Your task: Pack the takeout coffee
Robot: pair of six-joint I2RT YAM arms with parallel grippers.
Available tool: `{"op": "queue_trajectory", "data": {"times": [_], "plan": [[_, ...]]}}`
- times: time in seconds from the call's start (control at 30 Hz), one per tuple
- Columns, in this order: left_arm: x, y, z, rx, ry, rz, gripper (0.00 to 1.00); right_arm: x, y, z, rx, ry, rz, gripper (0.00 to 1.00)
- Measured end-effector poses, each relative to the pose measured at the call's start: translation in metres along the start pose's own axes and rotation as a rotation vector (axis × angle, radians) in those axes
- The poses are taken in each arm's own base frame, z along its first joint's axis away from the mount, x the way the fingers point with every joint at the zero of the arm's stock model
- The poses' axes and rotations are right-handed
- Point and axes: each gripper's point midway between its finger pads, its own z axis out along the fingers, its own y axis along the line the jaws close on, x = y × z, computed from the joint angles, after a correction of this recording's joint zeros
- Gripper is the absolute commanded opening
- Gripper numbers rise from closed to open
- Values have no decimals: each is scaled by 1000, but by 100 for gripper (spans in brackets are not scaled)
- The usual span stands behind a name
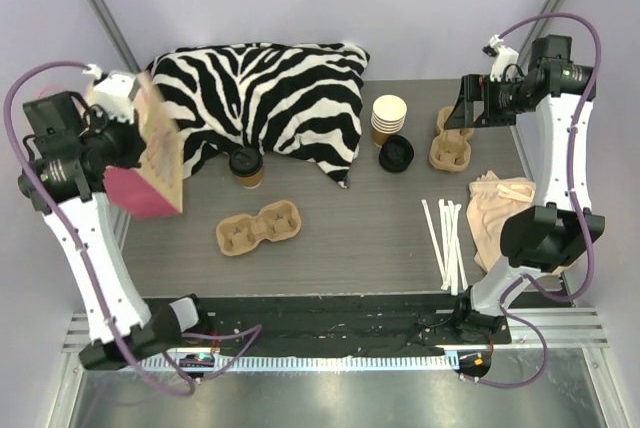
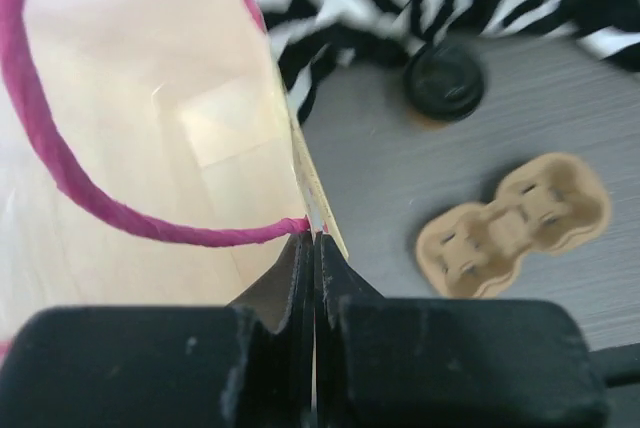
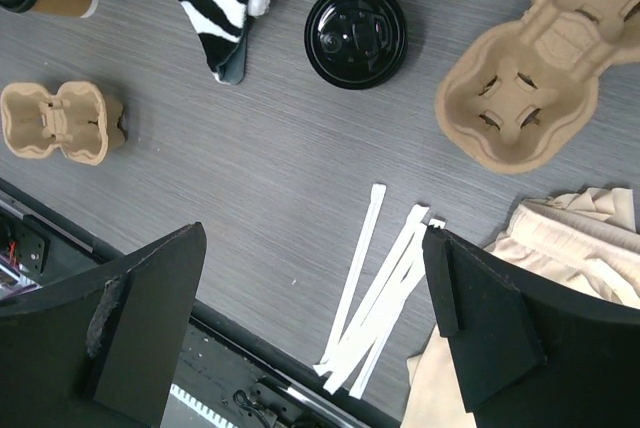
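The left pincer [image 2: 314, 248] is closed on the edge of the paper bag [image 2: 140, 98]; the right pincer [image 3: 310, 298] hangs open. The coffee cup [image 1: 246, 167] stands on the counter [image 1: 350, 243].

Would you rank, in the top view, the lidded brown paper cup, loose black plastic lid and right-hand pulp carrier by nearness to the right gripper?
From the right gripper:
1. Right-hand pulp carrier, beside it.
2. Loose black plastic lid, centre-right.
3. Lidded brown paper cup, centre-left.

Takeout coffee [image 1: 246, 167] stands behind the left cup carrier [image 1: 260, 229], just before the pillow [image 1: 262, 88]
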Motion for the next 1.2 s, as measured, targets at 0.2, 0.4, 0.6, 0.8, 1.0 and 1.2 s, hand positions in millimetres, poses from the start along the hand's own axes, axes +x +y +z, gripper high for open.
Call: {"op": "queue_trajectory", "data": {"times": [0.2, 0.4, 0.6, 0.8, 1.0, 1.2], "plan": [[-86, -105, -72, 263, -314, 153, 0, -8, 16, -31, 11, -85, -28, 100], [-65, -210, -98, 659, -335, 245, 0, -16, 36, -62, 31, -181, -48, 100], [-26, -304, -68, 822, -188, 444, 0, -3, 43, -68, 50, -190, -31, 100], [9, -375, -38, 795, -108, 590, 0, 23, 44, -62, 60, -156, 48, 99], [29, -414, -27, 725, -87, 650, 0, 32, 53, -60, 45, -147, 53, 85], [41, -429, -13, 657, -68, 645, 0, 46, 69, -37, -15, -94, 68, 77]]}}
